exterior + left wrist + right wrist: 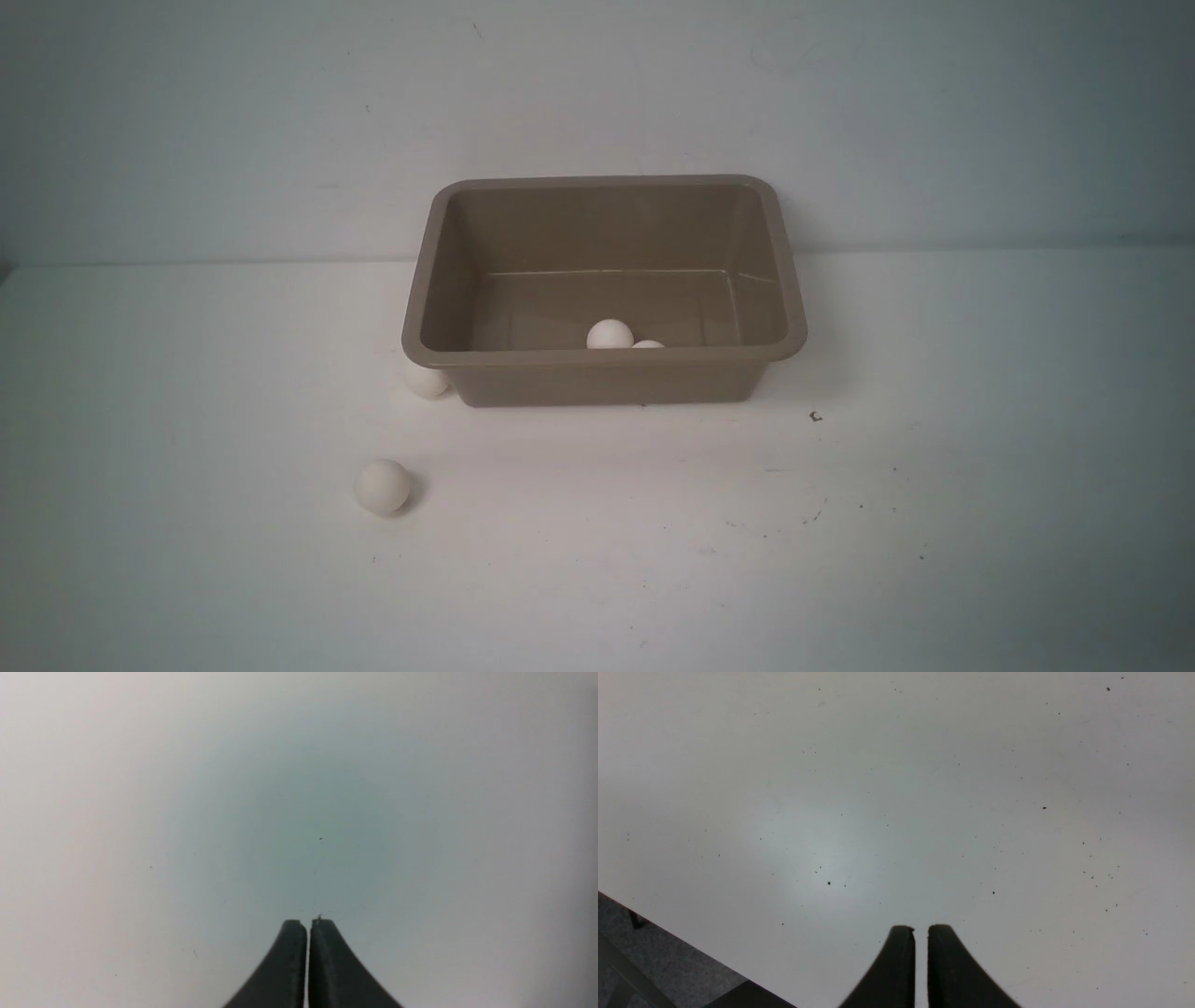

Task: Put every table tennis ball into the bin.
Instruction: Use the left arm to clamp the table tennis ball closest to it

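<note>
The taupe bin stands at the middle back of the white table. Two white balls lie inside it by the near wall: one partly hidden, one mostly hidden behind the rim. A third ball rests on the table against the bin's near left corner. A fourth ball lies on the table further forward and left. Neither arm shows in the front view. My left gripper is shut and empty, pointing at the pale wall. My right gripper is shut but for a thin gap, empty, over bare table.
A pale wall stands behind the table. The right wrist view shows a table edge with dark floor beyond it. Small dark specks mark the table right of the bin.
</note>
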Controlling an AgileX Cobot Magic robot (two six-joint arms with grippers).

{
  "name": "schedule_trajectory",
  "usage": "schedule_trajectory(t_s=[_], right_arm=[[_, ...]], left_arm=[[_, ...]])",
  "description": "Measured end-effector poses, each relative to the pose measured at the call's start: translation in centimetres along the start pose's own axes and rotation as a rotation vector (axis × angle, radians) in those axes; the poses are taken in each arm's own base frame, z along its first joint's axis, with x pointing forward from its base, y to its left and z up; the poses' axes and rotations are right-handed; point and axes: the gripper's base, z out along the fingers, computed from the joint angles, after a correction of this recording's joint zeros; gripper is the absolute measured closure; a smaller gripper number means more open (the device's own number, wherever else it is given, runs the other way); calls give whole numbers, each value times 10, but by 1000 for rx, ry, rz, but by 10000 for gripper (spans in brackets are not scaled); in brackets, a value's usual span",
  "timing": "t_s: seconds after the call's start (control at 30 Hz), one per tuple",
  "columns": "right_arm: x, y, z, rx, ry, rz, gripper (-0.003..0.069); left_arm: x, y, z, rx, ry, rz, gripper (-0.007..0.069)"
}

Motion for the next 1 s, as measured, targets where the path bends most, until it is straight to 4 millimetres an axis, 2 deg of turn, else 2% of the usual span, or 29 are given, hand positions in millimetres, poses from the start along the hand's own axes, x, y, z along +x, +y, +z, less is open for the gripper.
schedule_trajectory(t_s=[0.23, 0.33, 0.47, 0.83, 1.0], right_arm=[[0, 0, 0, -3, 0, 3, 628], [0, 0, 0, -5, 1, 4, 628], [0, 1, 0, -12, 3, 10, 628], [1, 2, 0, -25, 6, 21, 628], [1, 2, 0, -26, 6, 22, 628]], left_arm=[[2, 2, 3, -7, 19, 16, 629], [8, 6, 12, -13, 81, 38, 629], [21, 16, 36, -27, 228, 45, 629], [30, 45, 119, -2, 573, 88, 629], [50, 57, 134, 11, 822, 108, 629]])
